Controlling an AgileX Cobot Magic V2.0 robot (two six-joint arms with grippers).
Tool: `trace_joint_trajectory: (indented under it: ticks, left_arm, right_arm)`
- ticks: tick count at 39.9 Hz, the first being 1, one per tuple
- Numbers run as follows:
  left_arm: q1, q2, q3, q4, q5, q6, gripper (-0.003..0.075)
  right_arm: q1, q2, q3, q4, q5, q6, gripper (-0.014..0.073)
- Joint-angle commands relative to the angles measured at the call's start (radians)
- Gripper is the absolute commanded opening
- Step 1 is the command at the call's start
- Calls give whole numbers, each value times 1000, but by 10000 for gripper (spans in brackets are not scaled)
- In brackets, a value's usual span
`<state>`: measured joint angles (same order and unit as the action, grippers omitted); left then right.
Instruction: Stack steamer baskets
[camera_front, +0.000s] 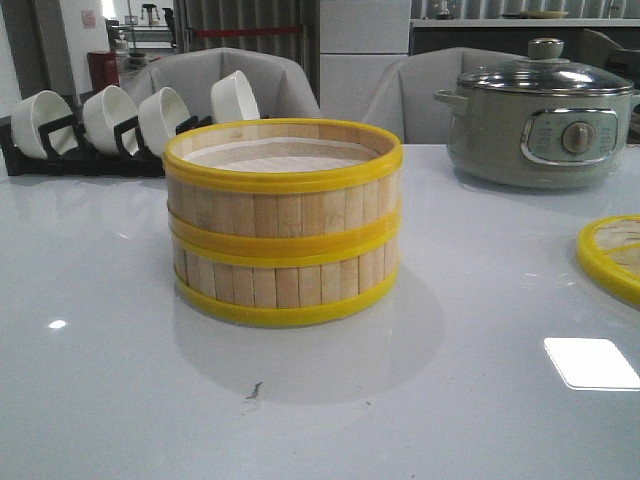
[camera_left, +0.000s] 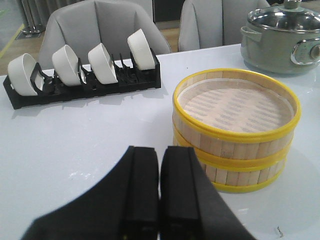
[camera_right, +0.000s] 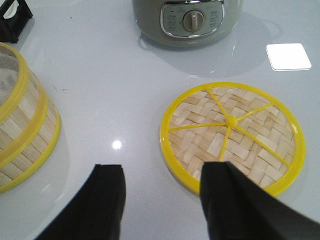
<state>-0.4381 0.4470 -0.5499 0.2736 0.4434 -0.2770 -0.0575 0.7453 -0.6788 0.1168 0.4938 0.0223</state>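
Yellow-rimmed bamboo steamer baskets (camera_front: 283, 222) sit stacked, one squarely on the other, near the middle of a glossy white table (camera_front: 120, 400). Behind them to the left, a black rack (camera_front: 60, 150) holds four white bowls on edge. A grey-green electric pot (camera_front: 540, 120) stands at the back right. A flat woven lid (camera_right: 232, 136) lies to the right of the stack. The left gripper (camera_left: 160, 192) is clenched, holding nothing, beside the baskets. The right gripper (camera_right: 162, 192) is spread wide above the table beside the lid.

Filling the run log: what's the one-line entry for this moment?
two yellow-rimmed bamboo-slat steamer baskets: stacked | woven yellow-rimmed lid: on table, apart | left gripper: shut, empty | right gripper: open, empty
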Motion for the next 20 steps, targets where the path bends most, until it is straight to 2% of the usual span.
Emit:
trace_joint_trajectory:
  ticks: [1, 20]
  left_arm:
    - [1, 13, -27, -10, -83, -10, 96]
    - [1, 13, -20, -10, -71, -10, 95]
  right_arm:
    - [-1, 1, -31, 4, -67, -4, 438]
    - [-1, 1, -31, 4, -67, -4, 438]
